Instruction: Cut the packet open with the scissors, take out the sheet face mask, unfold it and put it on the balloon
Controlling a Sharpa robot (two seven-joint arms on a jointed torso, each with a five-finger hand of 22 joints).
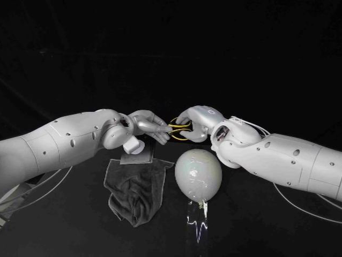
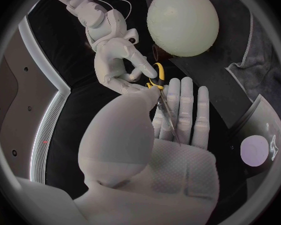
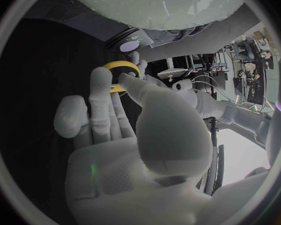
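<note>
Nearest to me, on my side of the right hand (image 1: pixel 198 120), lies the pale balloon (image 1: pixel 198 174) on the table (image 1: pixel 78 230). A crumpled grey cloth (image 1: pixel 136 190) sits beside it. The packet (image 1: pixel 137 158) rests at the far end of that cloth, just below my left hand (image 1: pixel 148 126), and looks uncut.

Both hands meet on the scissors (image 1: pixel 179 131). The right hand has its thumb in one yellow handle loop and a finger in the other. The left hand clamps the blades under its thumb, and they run back along its fingers.

Risks noted:
- Neither grasp looks secure. If one hand lets go before the other is seated, the scissors could fall.
- The balloon lies close beneath the exchange, so a falling point could burst it.
- I cannot tell whether my right fingers pass far enough through the loops. If they do not, the blades may not work.
- Cutting over the cloth may snag it.
</note>
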